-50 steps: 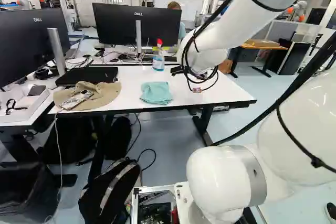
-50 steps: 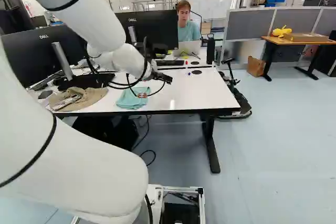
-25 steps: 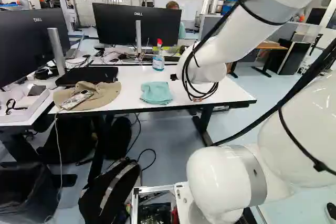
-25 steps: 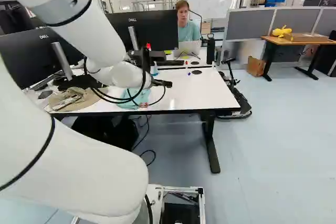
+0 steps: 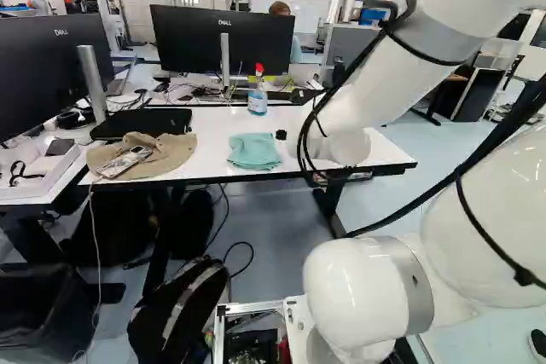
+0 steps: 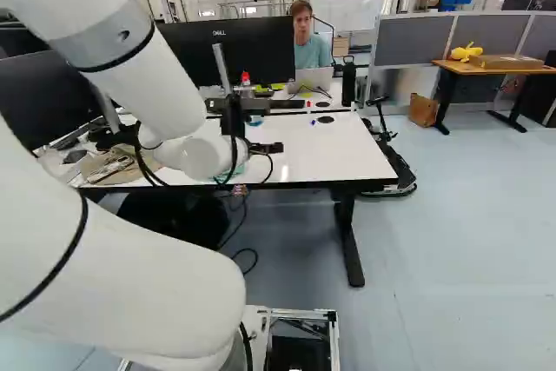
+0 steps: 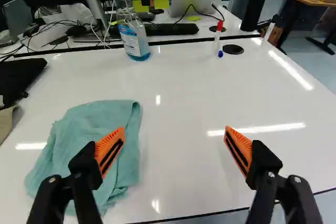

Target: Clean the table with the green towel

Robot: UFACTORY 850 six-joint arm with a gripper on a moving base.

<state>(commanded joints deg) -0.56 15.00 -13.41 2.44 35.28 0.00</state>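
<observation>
Towel (image 7: 89,145) in green fabric lies loosely folded along the near edge of a white table (image 7: 184,87), well apart from the spray bottle (image 7: 134,30) at the far edge. Above the tabletop, the gripper (image 7: 174,135) grasps nothing, its jaws spread wide, one orange pad (image 7: 109,150) in line with the cloth and the other over bare table. The wide spread probably serves to straddle the bunched fabric, though the grip sits off to the right and would likely need to shift left and lower before closing. A crumpled hat (image 5: 153,155) takes up the near left corner, perhaps pushed aside to free the surface for wiping, while a marker (image 7: 219,35) stands by the far edge. Wiping appears not to have begun. Lying so near the edge, the cloth could slip off if nudged rather than pinched.
</observation>
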